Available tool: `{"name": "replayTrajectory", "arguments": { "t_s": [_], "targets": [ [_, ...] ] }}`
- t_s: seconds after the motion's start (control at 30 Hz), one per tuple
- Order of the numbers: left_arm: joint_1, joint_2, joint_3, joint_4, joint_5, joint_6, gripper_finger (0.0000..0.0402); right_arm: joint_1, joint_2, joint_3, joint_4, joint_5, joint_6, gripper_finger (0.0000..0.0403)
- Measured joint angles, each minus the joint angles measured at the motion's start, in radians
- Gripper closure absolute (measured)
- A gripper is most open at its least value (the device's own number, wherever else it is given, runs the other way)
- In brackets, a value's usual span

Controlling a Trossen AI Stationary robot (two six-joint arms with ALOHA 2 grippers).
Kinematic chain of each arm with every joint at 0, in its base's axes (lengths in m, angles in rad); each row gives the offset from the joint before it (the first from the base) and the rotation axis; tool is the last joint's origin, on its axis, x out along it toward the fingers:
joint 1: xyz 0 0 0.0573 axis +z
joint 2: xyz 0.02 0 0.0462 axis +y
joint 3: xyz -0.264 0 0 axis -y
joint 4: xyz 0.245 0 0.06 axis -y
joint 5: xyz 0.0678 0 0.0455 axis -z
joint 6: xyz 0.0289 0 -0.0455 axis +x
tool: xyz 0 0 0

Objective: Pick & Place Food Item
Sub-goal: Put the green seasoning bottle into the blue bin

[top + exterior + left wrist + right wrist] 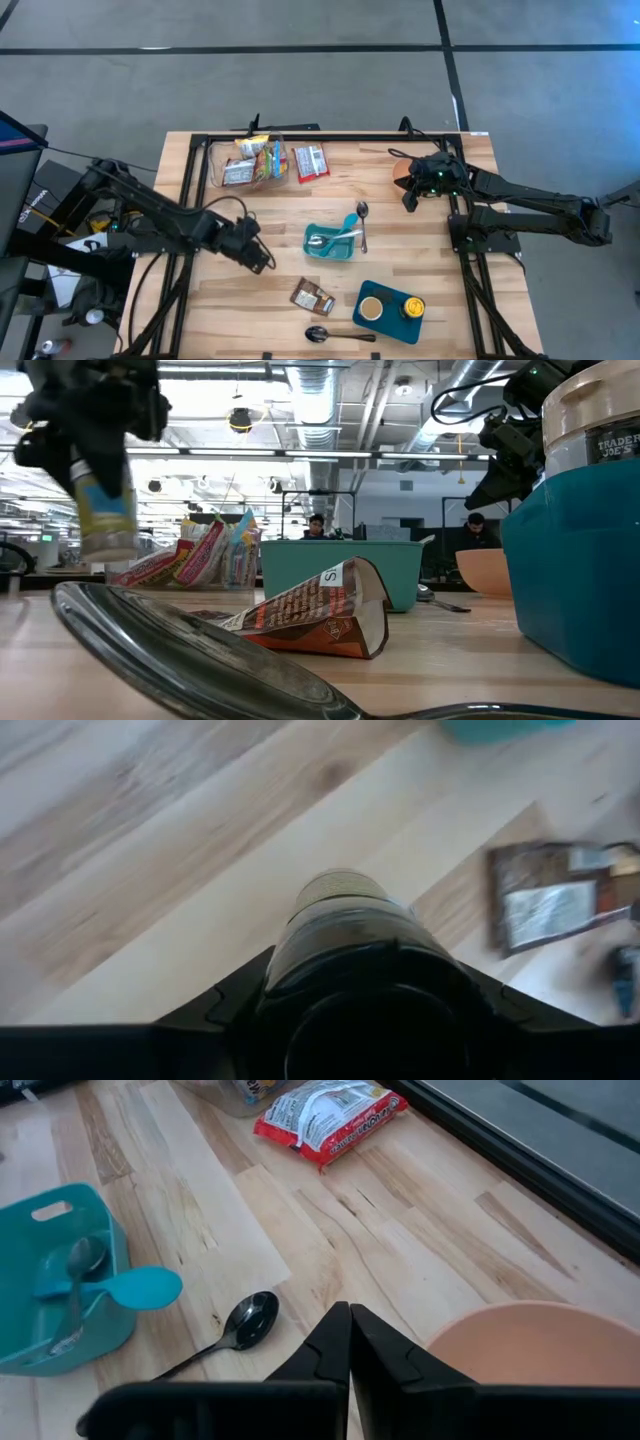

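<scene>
The left gripper (258,256) hangs over bare wood at the table's left-centre, clamped on a small bottle-like food item (103,510) that shows lifted clear of the table in the low view; in the left wrist view its rounded end (340,900) pokes forward between the dark fingers, so its long axis runs along the gripper's reach. Where it should go is a judgement: the brown snack packet (312,296) lies near, to the right and toward the front edge, the teal bin (330,243) lies just beyond, and the left arm is much nearer both. The bottle's label is blurred, probably yellow and blue. At the far right, the right gripper (410,199) waits with fingers together beside the peach bowl (540,1345), which is cut off in the right wrist view.
</scene>
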Motion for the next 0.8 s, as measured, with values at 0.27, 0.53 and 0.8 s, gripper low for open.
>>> {"name": "replayTrajectory", "arguments": {
  "t_s": [0.27, 0.53, 0.8],
  "targets": [
    [0.1, -0.031, 0.0, 0.147, -0.007, 0.073, 0.0202, 0.0, 0.0, 0.0, 0.01, 0.0, -0.016, 0.0403],
    [0.196, -0.028, 0.0, 0.293, 0.0, 0.14, 0.0211, 0.0, 0.0, 0.0, 0.038, 0.001, -0.016, 0.0403],
    [0.288, -0.028, 0.0, 0.387, 0.0, 0.182, 0.0204, 0.006, 0.0, 0.0, 0.091, 0.0, -0.013, 0.0403]
  ]
}}
